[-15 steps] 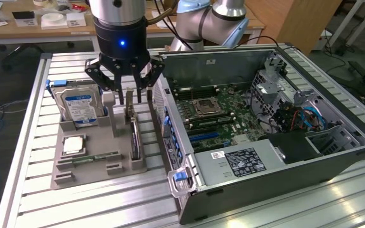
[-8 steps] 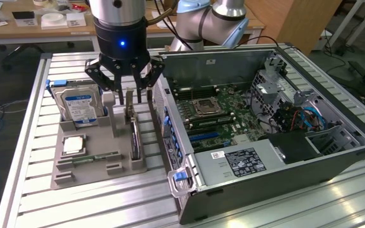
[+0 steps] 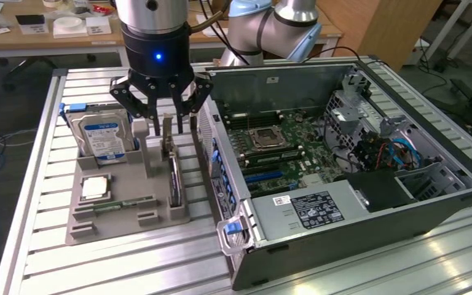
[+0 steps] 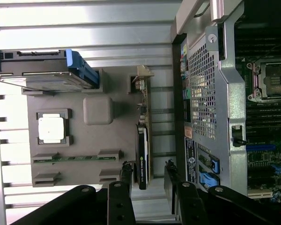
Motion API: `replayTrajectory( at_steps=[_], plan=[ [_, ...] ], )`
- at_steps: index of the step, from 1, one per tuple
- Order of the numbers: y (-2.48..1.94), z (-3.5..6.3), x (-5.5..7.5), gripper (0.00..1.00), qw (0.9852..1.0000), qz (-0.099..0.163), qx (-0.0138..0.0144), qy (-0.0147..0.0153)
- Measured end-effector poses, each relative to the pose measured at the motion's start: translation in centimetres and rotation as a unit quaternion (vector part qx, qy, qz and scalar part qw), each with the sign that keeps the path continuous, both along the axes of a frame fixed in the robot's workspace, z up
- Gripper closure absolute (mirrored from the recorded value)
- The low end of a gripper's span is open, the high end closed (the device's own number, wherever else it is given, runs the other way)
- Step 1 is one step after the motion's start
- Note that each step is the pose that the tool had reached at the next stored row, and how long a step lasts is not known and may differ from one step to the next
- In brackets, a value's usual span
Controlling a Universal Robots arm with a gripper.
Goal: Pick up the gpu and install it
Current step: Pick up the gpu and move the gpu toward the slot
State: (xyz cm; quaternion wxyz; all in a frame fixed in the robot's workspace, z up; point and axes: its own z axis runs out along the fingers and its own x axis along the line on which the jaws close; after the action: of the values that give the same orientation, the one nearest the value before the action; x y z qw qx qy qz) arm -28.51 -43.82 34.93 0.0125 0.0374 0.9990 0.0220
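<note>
The gpu (image 3: 174, 178), a thin black card with a pale bracket at its far end, stands on edge in a slot of the grey holder (image 3: 125, 228) beside the open computer case (image 3: 432, 203). My gripper (image 3: 170, 129) hangs straight above the card's black body, open, with a finger on either side of it. In the wrist view the gpu (image 4: 143, 154) runs between my gripper's (image 4: 147, 168) two dark fingertips (image 4: 126, 169), and a gap is visible on both sides. Nothing is held.
The grey holder (image 4: 98, 110) also carries a silver hard drive (image 3: 103, 136) with a blue-white label, a square processor (image 3: 95, 186) and a green memory stick (image 3: 125, 203). The case lies on its side with the motherboard (image 3: 277, 147) exposed. The table (image 3: 137, 270) is slotted aluminium.
</note>
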Motion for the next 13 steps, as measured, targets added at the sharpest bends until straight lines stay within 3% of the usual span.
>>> replayTrajectory(
  at_steps=[13],
  plan=[
    [0.00, -0.49, -0.02, 0.58, 1.0000, 0.000, 0.0000, 0.0000]
  ],
)
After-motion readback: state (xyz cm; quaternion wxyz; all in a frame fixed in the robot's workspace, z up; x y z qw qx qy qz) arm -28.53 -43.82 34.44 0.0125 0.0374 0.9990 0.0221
